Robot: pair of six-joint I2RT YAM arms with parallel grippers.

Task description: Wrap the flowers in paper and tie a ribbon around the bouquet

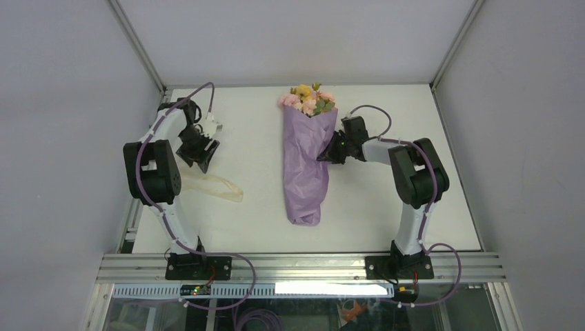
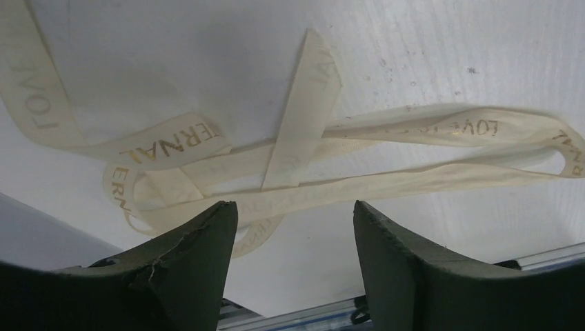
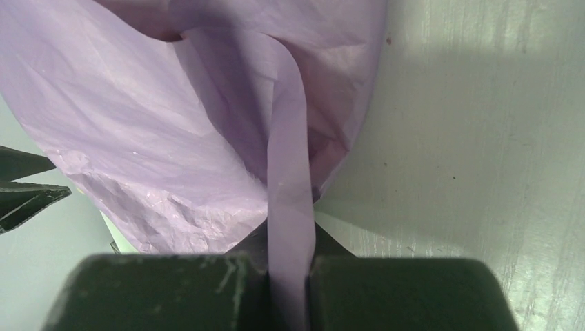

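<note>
The bouquet [image 1: 307,165] lies on the worktop [image 1: 386,200], flowers [image 1: 308,100] at its far end, stems hidden inside the lilac paper [image 3: 138,138]. The right gripper [image 3: 290,276] pinches a paper fold on its right side. The left gripper [image 2: 293,210] hangs spread above the looped ribbon [image 2: 303,131] at the left; the arm [image 1: 155,169] hides part of it.

Gold lettering on the ribbon [image 2: 172,145] — "LOVE" and "ERNAL"

A robotics lab test cell: white table [image 1: 386,207] boxed by grey panels [image 1: 62,124] and aluminium framing [image 1: 303,265].
</note>
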